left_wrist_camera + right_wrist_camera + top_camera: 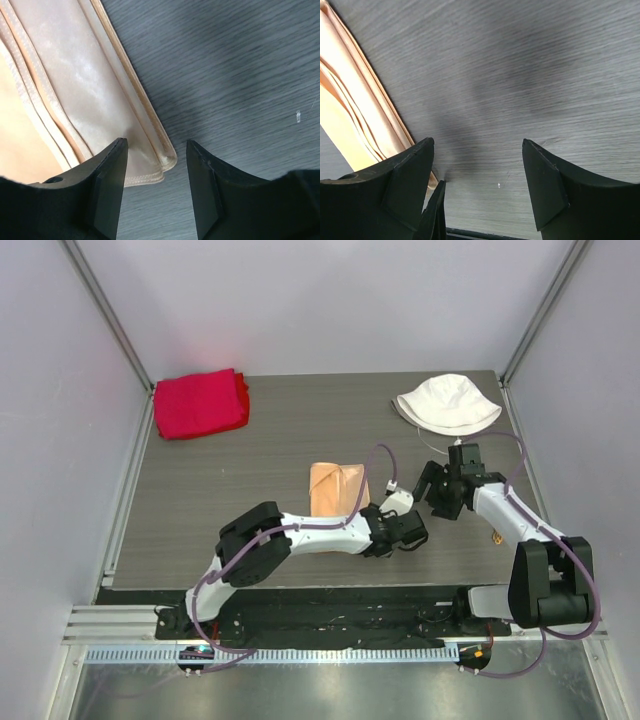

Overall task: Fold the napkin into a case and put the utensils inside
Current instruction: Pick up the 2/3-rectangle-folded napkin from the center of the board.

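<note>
Top: high overhead; wrists: close over table (530, 75) (both catch napkin (75, 90) edge).

Table (250, 490): dark grey wood-grain top, fills the middle of the frame.
Red cloth (200, 403): upper left, thick, folded into a rough rectangle, lying flat at the table's far left corner.
White cloth: upper right, loosely folded, near the table's far right corner, well apart from the red cloth.
Walls (320, 300): pale lilac-grey panels across the top and both sides.
Slotted metal rail (110, 618): runs along the lower edge, below the table.
Left wrist view: small white speck (298, 116) on the tabletop, right of centre.
</note>
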